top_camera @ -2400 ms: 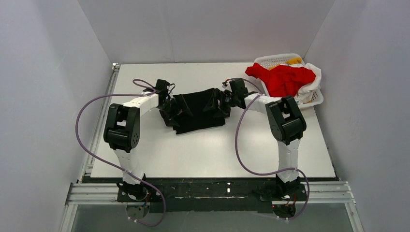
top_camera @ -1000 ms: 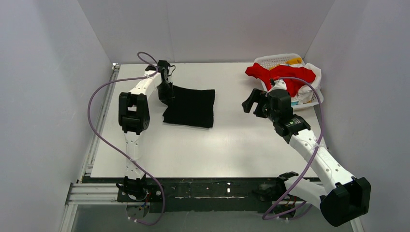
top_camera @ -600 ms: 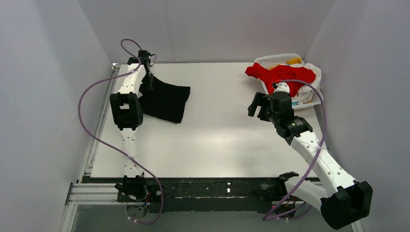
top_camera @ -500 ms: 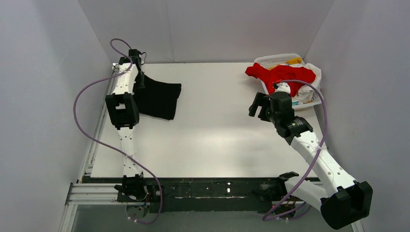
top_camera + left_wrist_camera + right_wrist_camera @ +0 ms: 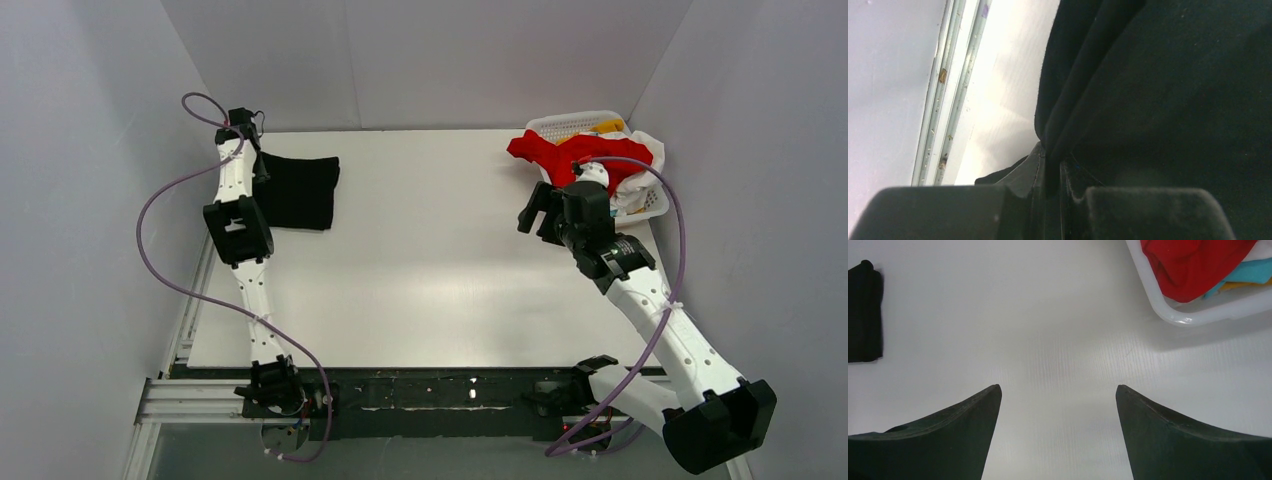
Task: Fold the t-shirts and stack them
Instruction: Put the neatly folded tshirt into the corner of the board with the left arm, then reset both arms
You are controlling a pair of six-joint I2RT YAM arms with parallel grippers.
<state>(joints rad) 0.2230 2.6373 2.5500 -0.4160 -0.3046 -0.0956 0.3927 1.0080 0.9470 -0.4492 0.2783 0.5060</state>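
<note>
Pinching the folded black t-shirt (image 5: 298,190) by its left edge, the left gripper (image 5: 1052,172) holds cloth between its jaws at the far-left corner of the table (image 5: 440,290). The right gripper (image 5: 1058,390) hangs spread wide over the table beside the basket (image 5: 575,120), where the red t-shirt (image 5: 585,160) spills over the rim. Both shirts look light, limp and unbreakable; the red one seems best taken at a raised fold near the rim, since one pinch will let the rest drape and drag
</note>
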